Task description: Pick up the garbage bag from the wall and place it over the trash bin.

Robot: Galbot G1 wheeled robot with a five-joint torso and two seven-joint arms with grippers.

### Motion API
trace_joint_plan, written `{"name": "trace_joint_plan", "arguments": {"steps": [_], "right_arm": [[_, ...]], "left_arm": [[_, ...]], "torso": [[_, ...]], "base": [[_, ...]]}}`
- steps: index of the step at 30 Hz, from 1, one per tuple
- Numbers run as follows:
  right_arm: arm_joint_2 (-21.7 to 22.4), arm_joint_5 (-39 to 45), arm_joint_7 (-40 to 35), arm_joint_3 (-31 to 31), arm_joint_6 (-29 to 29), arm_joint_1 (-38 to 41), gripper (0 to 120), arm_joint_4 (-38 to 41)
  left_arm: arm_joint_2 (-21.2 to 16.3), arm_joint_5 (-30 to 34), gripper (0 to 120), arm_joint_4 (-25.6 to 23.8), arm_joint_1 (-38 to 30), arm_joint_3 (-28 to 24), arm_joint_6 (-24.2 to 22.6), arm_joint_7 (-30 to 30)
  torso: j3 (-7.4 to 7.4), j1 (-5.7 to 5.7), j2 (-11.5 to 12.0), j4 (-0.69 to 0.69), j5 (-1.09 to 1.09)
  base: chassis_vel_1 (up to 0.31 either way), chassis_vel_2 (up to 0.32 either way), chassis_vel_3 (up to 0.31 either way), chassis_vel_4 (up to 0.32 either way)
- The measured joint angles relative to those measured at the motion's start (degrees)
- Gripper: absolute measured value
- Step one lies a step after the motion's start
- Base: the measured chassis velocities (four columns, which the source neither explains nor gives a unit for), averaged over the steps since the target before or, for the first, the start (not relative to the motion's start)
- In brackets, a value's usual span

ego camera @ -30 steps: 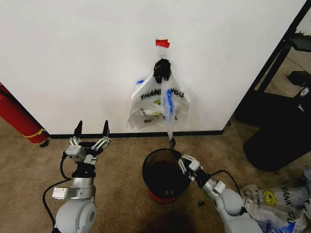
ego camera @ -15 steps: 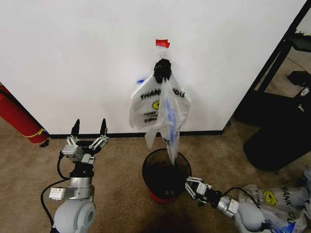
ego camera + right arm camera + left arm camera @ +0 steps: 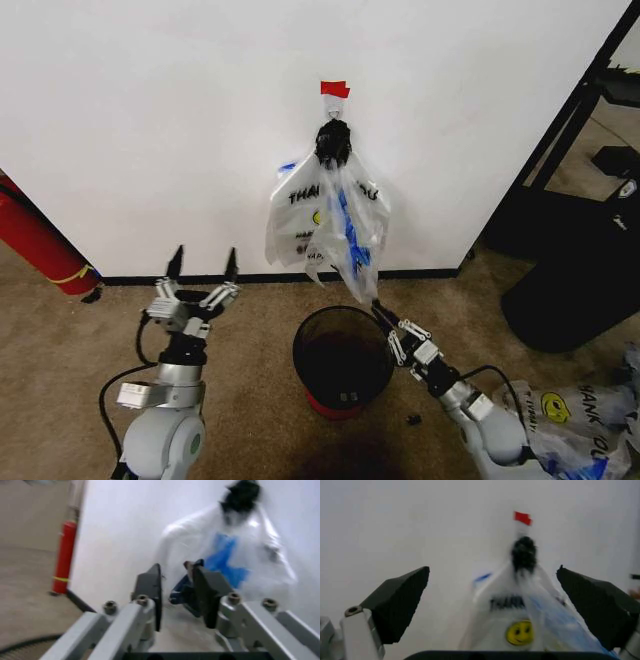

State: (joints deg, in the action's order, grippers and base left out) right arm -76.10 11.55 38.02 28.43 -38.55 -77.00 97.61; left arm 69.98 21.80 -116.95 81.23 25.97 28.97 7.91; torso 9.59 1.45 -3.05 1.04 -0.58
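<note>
Red at the far left, about nine o'clock in my head view, is a cylinder leaning against the wall, well clear of the job. Next along, at seven o'clock, my left gripper points up at the wall with its jaws spread wide and nothing between them. Dead ahead at twelve o'clock the garbage bag hangs from a dark hook under a strip of red tape, among other bags just like it. It is thin film: light, limp, slippery, easy to tear, so I judge the bunched blue handles or a gathered fold the best place to pinch. Below it, at six o'clock, stands the trash bin, mouth open. At five o'clock my right gripper reaches up to the bag's lowest tip, jaws narrowly parted; they seem to hold no film yet, though blur leaves doubt. More bags lie at four o'clock, and a black rack stands at two.
</note>
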Motion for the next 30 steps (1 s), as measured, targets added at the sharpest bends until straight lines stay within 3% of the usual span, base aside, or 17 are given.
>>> {"name": "trace_joint_plan", "arguments": {"steps": [5,6,10,12,18,21,22,23,24,27,28,30], "right_arm": [[0.82,-0.92,11.95,2.98,1.7,-0.61,43,2.78],[0.82,-0.92,11.95,2.98,1.7,-0.61,43,2.78],[0.63,-9.67,23.17,7.94,2.34,1.06,60,4.7],[0.73,-12.06,23.72,8.01,2.07,1.95,68,4.87],[0.53,-8.25,19.51,6.01,2.78,1.35,90,4.85],[0.62,3.18,20.5,4.71,7.83,0.53,98,6.29],[0.62,3.18,20.5,4.71,7.83,0.53,98,6.29],[0.94,7.47,23.61,4.79,11.2,0.34,100,7.32],[2.4,12.05,32.32,7.02,18.98,1.66,100,9.29],[4.03,11.42,43.04,9.93,24.54,4.76,100,8.62],[4.03,11.42,43.04,9.93,24.54,4.76,100,8.62],[5.41,6.63,49.36,11.43,26.92,5.37,100,8.16]], "left_arm": [[-6.93,0.73,100,3.49,-4.12,-1.21,1.47,8.72],[-6.93,0.73,100,3.49,-4.12,-1.21,1.47,8.72],[-10.92,0.56,100,3.01,-5.63,-0.81,1.37,12.76],[-12.37,0.13,100,2.35,-6.13,-0.97,0.89,13.35],[-13.78,-1.41,100,2.95,-10.37,-4.29,0.17,16.78],[-12.76,-1.85,100,3.82,-11.18,-4.7,0.37,17.29],[-12.76,-1.85,100,3.82,-11.18,-4.7,0.37,17.29],[-12.36,-1.83,100,4.13,-10.97,-4.62,0.6,17.18],[-11.68,-1.69,100,5.0,-10.11,-4.01,1.48,16.76],[-11.42,-1.49,100,5.15,-9.86,-3.49,1.87,16.28],[-11.42,-1.49,100,5.15,-9.86,-3.49,1.87,16.28],[-11.38,-1.06,100,5.04,-9.65,-3.07,1.91,15.71]], "torso": [[0.0,0.0,0.0,0.0,0.0],[0.0,0.0,0.0,0.0,0.0],[0.0,0.0,0.0,0.02,-0.01],[0.0,0.0,0.0,-0.07,0.02],[0.0,0.0,0.0,0.03,0.01],[0.0,0.0,0.0,0.01,0.02],[0.0,0.0,0.0,0.01,0.02],[0.0,0.0,0.0,0.01,0.01],[0.0,0.0,0.0,0.01,0.0],[0.0,0.0,0.0,-0.03,0.01],[0.0,0.0,0.0,-0.03,0.01],[0.0,0.0,0.0,-0.02,0.01]], "base": [[0.0,0.0,0.0,0.0],[0.0,0.0,0.0,0.0],[0.0,0.0,0.0,0.0],[0.0,0.0,0.0,0.0],[0.0,0.0,0.0,0.0],[0.0,0.0,0.0,0.0],[0.0,0.0,0.0,0.0],[0.0,0.0,0.0,0.0],[0.0,0.0,0.0,0.0],[0.0,0.0,0.0,0.0],[0.0,0.0,0.0,0.0],[0.0,0.0,0.0,0.0]]}}
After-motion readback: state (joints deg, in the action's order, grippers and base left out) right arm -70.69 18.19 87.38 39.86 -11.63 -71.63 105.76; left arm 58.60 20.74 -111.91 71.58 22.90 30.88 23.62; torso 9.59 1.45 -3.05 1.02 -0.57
